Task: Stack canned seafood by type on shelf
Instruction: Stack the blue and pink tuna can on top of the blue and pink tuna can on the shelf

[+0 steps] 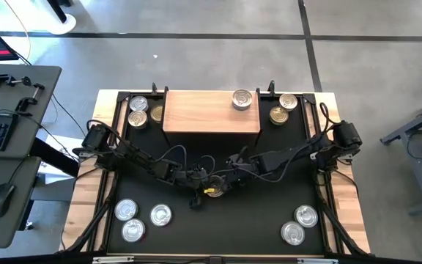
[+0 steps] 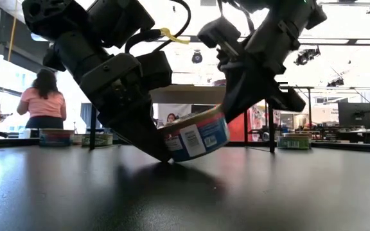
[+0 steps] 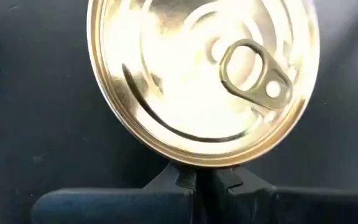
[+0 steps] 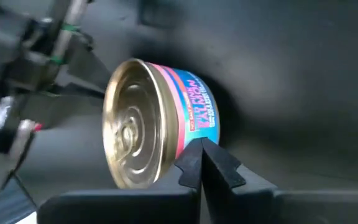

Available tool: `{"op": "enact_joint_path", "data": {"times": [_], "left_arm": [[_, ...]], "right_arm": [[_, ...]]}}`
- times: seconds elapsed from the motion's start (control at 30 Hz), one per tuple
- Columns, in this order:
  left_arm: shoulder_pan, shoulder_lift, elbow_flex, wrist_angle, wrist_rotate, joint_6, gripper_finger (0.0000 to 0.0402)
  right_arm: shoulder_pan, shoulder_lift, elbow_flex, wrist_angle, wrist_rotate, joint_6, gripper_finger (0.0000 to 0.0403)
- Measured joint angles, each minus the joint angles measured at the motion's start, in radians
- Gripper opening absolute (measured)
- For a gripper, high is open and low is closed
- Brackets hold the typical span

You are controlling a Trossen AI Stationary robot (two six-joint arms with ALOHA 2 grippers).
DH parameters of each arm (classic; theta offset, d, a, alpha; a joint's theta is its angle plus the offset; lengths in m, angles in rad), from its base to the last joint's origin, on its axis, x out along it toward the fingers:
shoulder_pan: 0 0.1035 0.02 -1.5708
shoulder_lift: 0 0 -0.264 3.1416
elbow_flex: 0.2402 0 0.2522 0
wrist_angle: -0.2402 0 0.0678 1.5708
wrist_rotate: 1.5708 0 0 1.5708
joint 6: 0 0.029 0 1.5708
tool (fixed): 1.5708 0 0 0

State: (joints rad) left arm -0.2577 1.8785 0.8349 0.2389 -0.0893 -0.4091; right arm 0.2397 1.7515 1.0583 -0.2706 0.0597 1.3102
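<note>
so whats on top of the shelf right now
One silver-lidded can sits on the shelf, toward its right end; the rest of the board is bare wood. Whatever lies underneath the board is covered from above.

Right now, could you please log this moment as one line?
left gripper: shut, against tilted can | right gripper: shut, against same can | shelf: one can

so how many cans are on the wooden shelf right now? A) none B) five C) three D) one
D: the high view shows a single silver-lidded can on the shelf, near its right end; the other cans sit on the black mat around it.
</note>
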Motion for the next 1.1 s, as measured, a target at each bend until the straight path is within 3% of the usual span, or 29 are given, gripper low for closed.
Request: {"op": "enact_joint_path", "data": {"times": [0.43,1.1], "left_arm": [[0.013,0.001,0.0,0.003,0.013,0.004,0.0],[0.046,0.004,0.002,0.013,-0.03,0.053,0.0]], "right_arm": [[0.009,0.002,0.126,-0.14,-0.001,-0.035,0.0],[0.011,0.004,0.201,-0.113,0.02,-0.071,0.0]]}}
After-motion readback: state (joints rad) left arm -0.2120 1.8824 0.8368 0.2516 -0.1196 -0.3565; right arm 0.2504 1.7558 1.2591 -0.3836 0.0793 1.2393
